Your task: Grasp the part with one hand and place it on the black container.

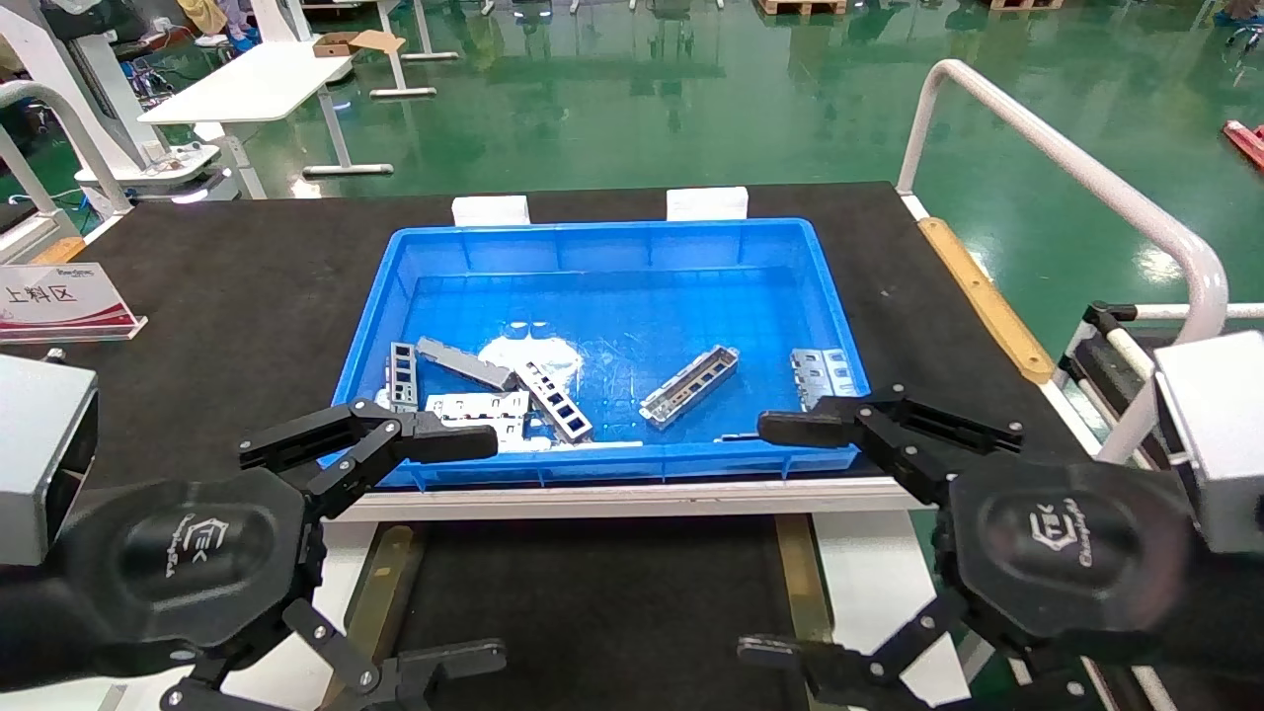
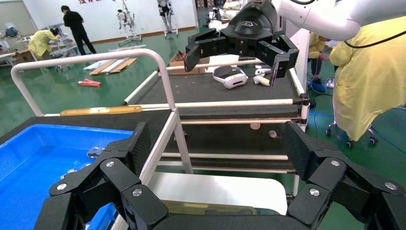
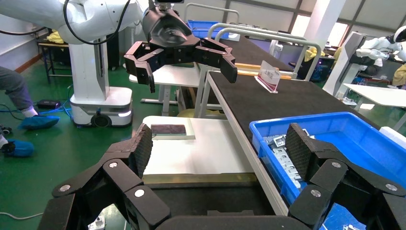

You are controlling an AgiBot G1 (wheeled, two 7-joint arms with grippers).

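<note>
Both spread wide and empty, left hand [image 1: 472,543] and right hand [image 1: 780,538], near blue bin [image 1: 612,237] holding the part [image 1: 688,384].

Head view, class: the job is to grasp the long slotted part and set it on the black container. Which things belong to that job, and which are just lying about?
Belong to the job:
part, lying in the blue bin
black container, nearer the robot than the bin
left gripper, open
right gripper, open

Just lying about:
ribbed piece
holed plate
red-and-white sign
</note>
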